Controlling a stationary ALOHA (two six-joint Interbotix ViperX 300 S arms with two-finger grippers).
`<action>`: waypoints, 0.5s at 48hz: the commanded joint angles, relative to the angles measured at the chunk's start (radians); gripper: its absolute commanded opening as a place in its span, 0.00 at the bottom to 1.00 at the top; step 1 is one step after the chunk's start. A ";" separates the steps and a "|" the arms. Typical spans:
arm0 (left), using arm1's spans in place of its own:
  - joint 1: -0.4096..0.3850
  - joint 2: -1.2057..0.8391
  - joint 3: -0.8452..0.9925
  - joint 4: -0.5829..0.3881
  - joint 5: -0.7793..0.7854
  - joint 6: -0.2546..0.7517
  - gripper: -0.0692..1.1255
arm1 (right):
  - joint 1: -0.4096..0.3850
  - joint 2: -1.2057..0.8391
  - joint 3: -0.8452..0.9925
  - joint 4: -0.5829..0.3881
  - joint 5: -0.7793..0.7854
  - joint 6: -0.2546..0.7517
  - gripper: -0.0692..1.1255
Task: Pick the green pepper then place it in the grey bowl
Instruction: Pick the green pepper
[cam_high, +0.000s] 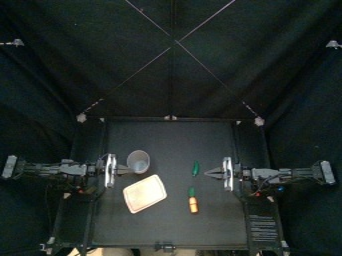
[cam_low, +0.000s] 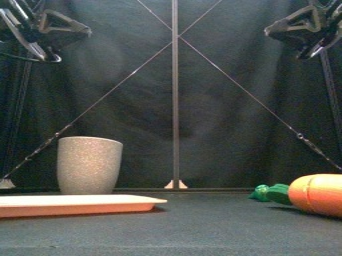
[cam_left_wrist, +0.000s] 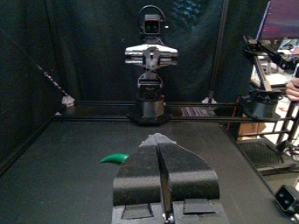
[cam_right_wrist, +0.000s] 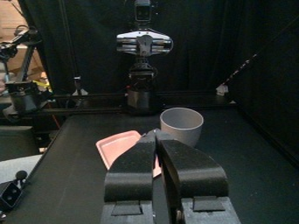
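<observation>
I see both arms at rest at their own sides of the black tabletop (cam_high: 214, 140), facing each other. The left gripper (cam_left_wrist: 160, 138) is clenched with nothing between its jaws, and the right gripper (cam_right_wrist: 156, 133) is clenched on nothing as well.

The small green toy pepper (cam_high: 195, 169) lies on the tabletop between the two grippers. It is just ahead of the right gripper's tips and well apart from the left gripper. From the left wrist camera I see it lying ahead of the clenched jaws and off to one side, touching neither gripper.

The tall grey speckled cup (cam_high: 138, 159) stands upright near the left gripper, just ahead of its tips and a little toward the back curtain. The pepper sits between the right gripper and the cup.

The flat pink tray (cam_high: 144, 192) lies ahead of the left gripper toward the front edge, near the cup. An orange toy carrot (cam_low: 321, 195) lies ahead of the right gripper toward the front, apart from the pepper.
</observation>
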 joint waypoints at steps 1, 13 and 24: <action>0.018 0.006 -0.014 -0.005 0.044 0.002 0.07 | 0.000 0.023 -0.003 0.032 0.005 0.021 0.12; 0.049 0.005 -0.025 -0.005 0.150 0.002 0.07 | -0.057 0.091 -0.025 0.202 0.166 0.107 0.23; 0.075 0.005 -0.025 -0.005 0.190 0.002 0.07 | -0.153 0.173 -0.038 0.295 0.298 0.176 0.66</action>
